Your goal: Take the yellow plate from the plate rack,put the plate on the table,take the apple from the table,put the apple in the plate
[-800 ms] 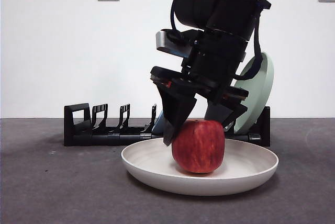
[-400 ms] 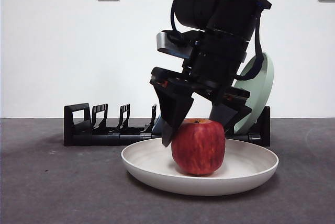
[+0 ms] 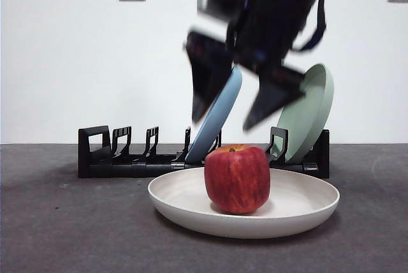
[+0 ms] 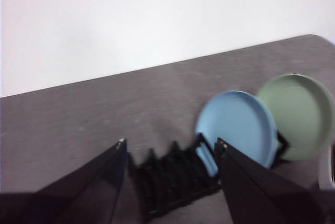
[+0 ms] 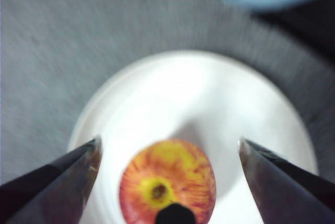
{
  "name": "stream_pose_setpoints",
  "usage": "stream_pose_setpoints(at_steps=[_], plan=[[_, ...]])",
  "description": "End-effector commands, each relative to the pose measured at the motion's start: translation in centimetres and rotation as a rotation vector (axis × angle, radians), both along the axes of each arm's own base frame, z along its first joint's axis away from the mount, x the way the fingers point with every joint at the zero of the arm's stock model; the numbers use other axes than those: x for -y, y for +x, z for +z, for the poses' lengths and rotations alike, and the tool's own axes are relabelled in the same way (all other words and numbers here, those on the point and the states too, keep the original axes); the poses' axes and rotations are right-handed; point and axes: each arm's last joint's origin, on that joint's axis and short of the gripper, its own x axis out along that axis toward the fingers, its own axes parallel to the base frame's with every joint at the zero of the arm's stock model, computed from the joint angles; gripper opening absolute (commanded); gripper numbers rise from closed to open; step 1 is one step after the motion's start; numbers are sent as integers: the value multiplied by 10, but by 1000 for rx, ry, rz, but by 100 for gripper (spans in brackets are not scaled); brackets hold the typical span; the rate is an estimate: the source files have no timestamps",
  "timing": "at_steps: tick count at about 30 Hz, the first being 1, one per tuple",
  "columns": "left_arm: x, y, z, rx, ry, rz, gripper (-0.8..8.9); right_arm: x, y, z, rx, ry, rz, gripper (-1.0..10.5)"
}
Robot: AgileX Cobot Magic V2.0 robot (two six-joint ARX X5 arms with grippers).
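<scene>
apple [image 3: 238, 179] is sitting inside the yellow plate [image 3: 191, 206], right gripper [image 3: 237, 115] hovering above it jaws apart, empty; looking firm, smooth, roundish, best gripped across its sides.

I find no legible text, label, brand, number or sign on any item within my three views.

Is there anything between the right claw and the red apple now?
No. In the front view only bare air separates the open right claw from the dark red apple below it.
</scene>
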Motion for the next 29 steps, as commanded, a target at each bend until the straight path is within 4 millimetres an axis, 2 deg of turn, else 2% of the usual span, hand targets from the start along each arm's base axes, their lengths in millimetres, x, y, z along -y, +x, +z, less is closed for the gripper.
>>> stream_pose_setpoints(at_steps=[1, 3, 5, 6, 8, 9, 14, 18, 20, 22, 26, 29], plan=[[4, 3, -4, -25, -4, -89, 281, 6, -3, 28, 74, 58, -10, 431], [6, 7, -8, -52, -17, -137, 280, 13, -6, 45, 122, 90, -16, 344], [8, 11, -12, -84, -27, -174, 274, 23, -11, 61, 168, 123, -27, 187], [10, 15, -14, -105, -27, -187, 219, 29, -15, 71, 201, 136, -25, 85], [13, 19, -19, -129, -8, -222, 52, 39, -21, 86, 251, 157, -27, -19], [15, 21, -21, -138, -1, -231, -19, 44, -25, 93, 272, 170, -33, -16], [26, 31, -27, -157, 25, -267, -9, 82, -45, 130, 405, 238, -103, -16], [32, 32, -32, -119, 53, -264, -8, 108, -53, 142, 458, 230, -162, -16], [34, 33, -46, -90, 78, -188, -8, 114, -55, 141, 462, 227, -183, -16], [34, 29, -68, -49, 66, -124, -8, 117, -58, 131, 476, 242, -199, -17], [25, 5, -120, 23, 24, -82, -8, 122, -69, 85, 508, 338, -253, -16], [19, -11, -144, 50, 13, -71, -8, 126, -79, 57, 525, 363, -257, -16]])
